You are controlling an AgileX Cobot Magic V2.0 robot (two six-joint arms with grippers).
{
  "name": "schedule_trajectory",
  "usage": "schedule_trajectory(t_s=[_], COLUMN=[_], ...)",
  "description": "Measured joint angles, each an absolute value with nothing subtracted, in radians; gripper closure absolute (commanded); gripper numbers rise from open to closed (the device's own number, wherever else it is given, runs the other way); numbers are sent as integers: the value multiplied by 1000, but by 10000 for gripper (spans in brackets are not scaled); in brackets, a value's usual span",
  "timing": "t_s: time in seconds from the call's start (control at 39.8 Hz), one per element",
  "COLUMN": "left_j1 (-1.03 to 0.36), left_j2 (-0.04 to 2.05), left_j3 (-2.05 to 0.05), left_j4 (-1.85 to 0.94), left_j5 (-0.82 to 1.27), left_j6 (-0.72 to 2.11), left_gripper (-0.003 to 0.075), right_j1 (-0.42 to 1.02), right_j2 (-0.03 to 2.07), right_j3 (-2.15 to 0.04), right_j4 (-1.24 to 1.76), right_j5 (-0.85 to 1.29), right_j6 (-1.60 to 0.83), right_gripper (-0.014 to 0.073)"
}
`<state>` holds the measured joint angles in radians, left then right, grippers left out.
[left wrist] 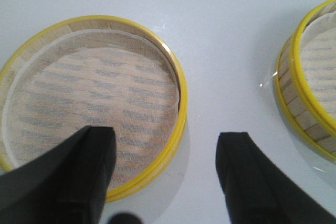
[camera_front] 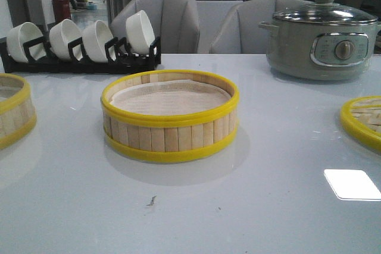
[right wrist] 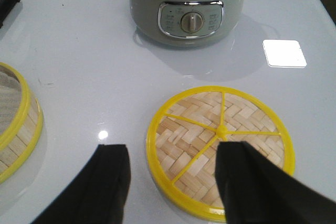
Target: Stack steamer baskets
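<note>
One steamer basket [camera_front: 169,117], slatted with yellow rims and a paper liner, stands mid-table. A second steamer basket [camera_front: 15,111] is cut off at the left edge. The woven, yellow-rimmed lid [camera_front: 363,120] lies flat at the right edge. Neither gripper shows in the front view. My left gripper [left wrist: 167,132] hangs open above the left basket [left wrist: 94,103], its jaws astride that basket's rim, holding nothing; the middle basket [left wrist: 310,93] lies off to one side. My right gripper [right wrist: 173,148] hangs open over the lid [right wrist: 220,150], one finger above the weave, the other outside the rim.
A grey-green electric pot [camera_front: 321,40] with a glass lid stands at the back right, and it shows beyond the lid as the pot [right wrist: 189,9]. A black rack of white bowls [camera_front: 77,43] sits at the back left. Grey chairs stand behind the table.
</note>
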<state>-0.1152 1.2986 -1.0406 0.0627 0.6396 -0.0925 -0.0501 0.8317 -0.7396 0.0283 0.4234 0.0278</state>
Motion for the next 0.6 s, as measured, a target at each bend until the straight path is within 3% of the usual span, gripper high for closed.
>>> schedule_trajectory(t_s=[0.6], left_j1=[-115], left_j2=[1818], left_j3=[-1358], left_j4=[21], left_j5=[706], left_j6=[-92], left_gripper=[256], right_j1=[-50], right_j2=[832], right_j3=[-740], right_j4=[31], right_j5=[423], right_j6=[28], right_gripper=[116])
